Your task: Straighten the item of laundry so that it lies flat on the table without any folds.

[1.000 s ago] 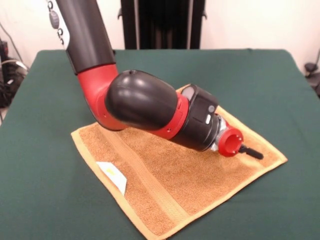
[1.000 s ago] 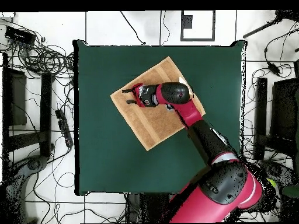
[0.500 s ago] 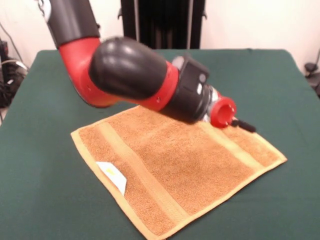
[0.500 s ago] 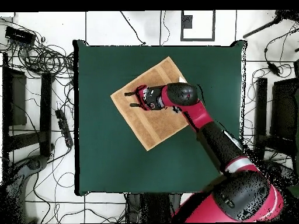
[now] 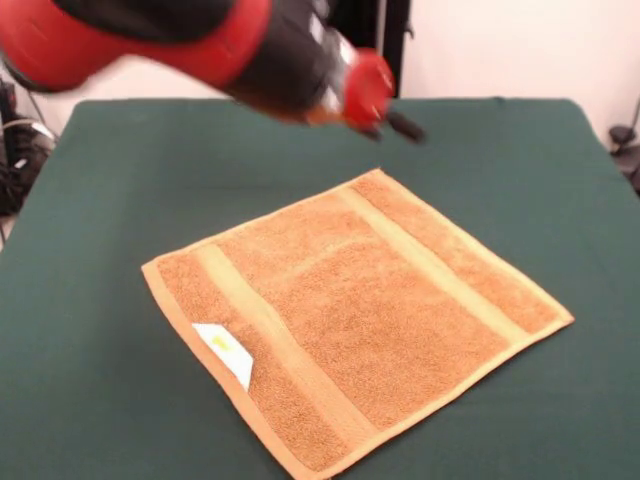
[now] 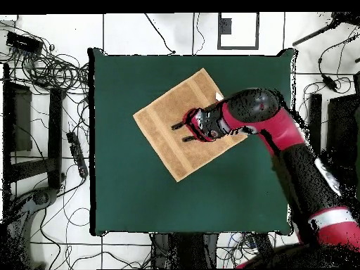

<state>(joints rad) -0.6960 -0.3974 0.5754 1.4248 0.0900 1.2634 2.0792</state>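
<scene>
Now the towel lies flat, below the raised, empty, open tool.

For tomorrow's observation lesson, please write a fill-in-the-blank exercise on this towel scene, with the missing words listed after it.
1. The square orange-tan terry towel lies ____ on the dark green felt table.
2. The small tag on the towel is ____ in colour.
3. The arm's end effector is ____ the towel, not touching it.
4. ____ flat woven bands run across the towel.

Missing words: flat; white; above; Two
</scene>
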